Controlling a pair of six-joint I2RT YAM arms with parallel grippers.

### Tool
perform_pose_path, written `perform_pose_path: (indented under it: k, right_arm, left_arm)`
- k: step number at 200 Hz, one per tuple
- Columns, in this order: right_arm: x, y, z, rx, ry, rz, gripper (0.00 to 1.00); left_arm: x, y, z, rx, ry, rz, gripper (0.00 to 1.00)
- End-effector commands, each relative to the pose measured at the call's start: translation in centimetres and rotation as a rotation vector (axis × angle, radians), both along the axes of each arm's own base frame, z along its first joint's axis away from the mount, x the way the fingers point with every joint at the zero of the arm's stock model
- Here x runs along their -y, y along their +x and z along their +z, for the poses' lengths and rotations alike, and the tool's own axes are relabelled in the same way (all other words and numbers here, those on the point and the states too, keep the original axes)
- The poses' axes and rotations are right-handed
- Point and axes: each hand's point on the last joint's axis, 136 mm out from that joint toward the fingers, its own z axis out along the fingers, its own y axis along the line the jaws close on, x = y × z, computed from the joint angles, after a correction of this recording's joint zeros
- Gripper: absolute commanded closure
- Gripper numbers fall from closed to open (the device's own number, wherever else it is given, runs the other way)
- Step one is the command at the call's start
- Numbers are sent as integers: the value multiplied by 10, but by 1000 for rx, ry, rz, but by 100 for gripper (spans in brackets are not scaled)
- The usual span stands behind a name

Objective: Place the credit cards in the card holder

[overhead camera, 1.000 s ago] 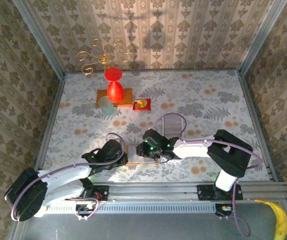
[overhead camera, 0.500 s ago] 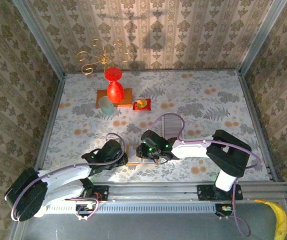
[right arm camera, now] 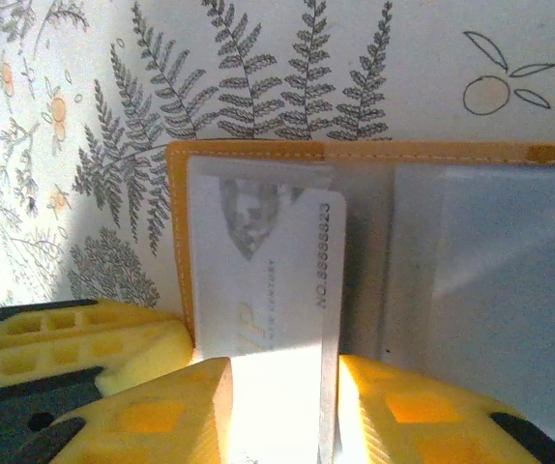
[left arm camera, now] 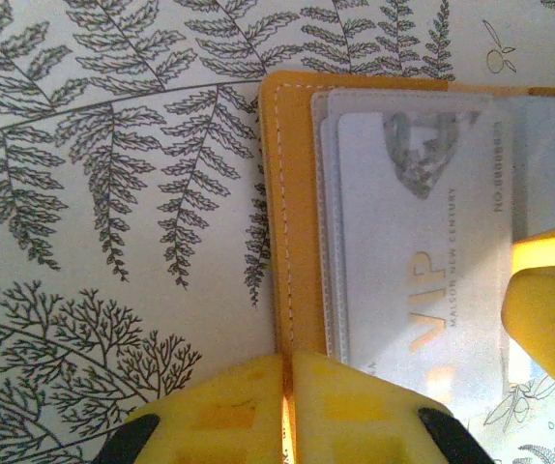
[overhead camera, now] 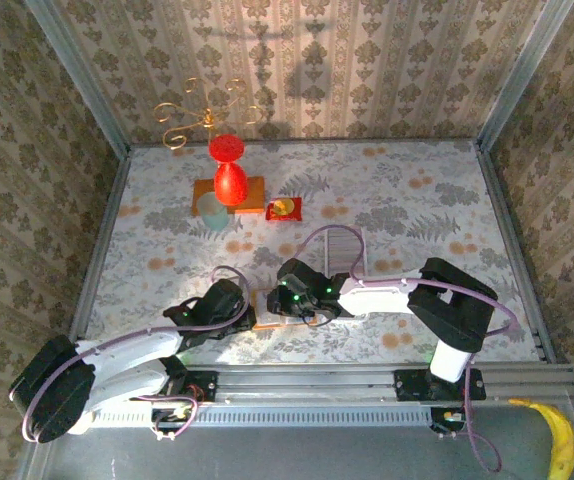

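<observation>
Walled on three sides with olive-and-cream damask wallpaper (overhead camera: 367, 70), grey metal posts in the corners. Underfoot, so to speak, a table (overhead camera: 417, 200) in a pale cloth printed with grey ferns and small orange blossoms, lit in warm patches in the wrist views. Along the near edge, a ribbed metal rail (overhead camera: 367, 381) carrying both arm bases. At the back left, a gold wire ornament (overhead camera: 192, 120) against the wall. Just in front of it a red vase (overhead camera: 228, 175) upright on an orange mat (overhead camera: 254, 193), with a pale bowl (overhead camera: 210, 213) touching the mat's left corner and a small red tray (overhead camera: 287, 209) just to the right. Mid-table, a ribbed grey piece (overhead camera: 339, 250) lying flat. Off the table at the lower right, a banana (overhead camera: 563, 445). Near the front edge, between the two wrists, the orange card holder (left arm camera: 295, 213), lying open and flat on the cloth with its clear sleeve (right arm camera: 481, 261) facing up. Pinched together on the holder's orange border: the left gripper (left arm camera: 285, 396), yellow fingers meeting over the stitched edge. Partly inside the left pocket, a white credit card (right arm camera: 268, 280) marked VIP, its near end sticking out toward the right gripper (right arm camera: 282, 387). Jaws there apart, one yellow finger at each side of that near end. Not to be told whether pressing the card or only flanking it.
</observation>
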Motion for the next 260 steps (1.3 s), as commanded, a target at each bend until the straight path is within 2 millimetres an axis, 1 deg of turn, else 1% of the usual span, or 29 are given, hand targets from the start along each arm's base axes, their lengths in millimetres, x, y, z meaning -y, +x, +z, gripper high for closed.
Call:
perform_pose_path:
  k: [1, 16, 55, 69, 89, 124, 160, 198, 223, 260]
  right_arm:
    - [10, 1, 12, 43, -58, 5, 63]
    - [21, -1, 12, 51, -98, 3, 59]
    - [44, -10, 5, 50, -169, -10, 58]
    - [52, -14, 2, 51, -205, -15, 55]
    - [59, -17, -1, 53, -243, -14, 51]
    - [66, -20, -5, 59, -298, -7, 50]
    - [66, -22, -5, 64, -325, 8, 47]
    - [61, -25, -15, 46, -335, 22, 45]
    - [48, -26, -18, 30, -283, 25, 45]
    - [28, -22, -13, 27, -188, 13, 45]
  left_arm:
    - [-6, -7, -10, -30, 27, 5, 90]
    - [-7, -7, -11, -30, 29, 5, 90]
    - [-8, -8, -12, -32, 30, 9, 90]
    - [-8, -7, -11, -31, 29, 10, 90]
    - [-8, -8, -12, -33, 30, 8, 90]
    - [-8, -8, -12, -34, 29, 8, 90]
    - [-8, -8, -12, -35, 29, 6, 90]
    - [-8, -9, -12, -35, 29, 5, 90]
    - [-8, -8, -12, -33, 26, 8, 91]
    - [-8, -9, -12, -35, 26, 8, 90]
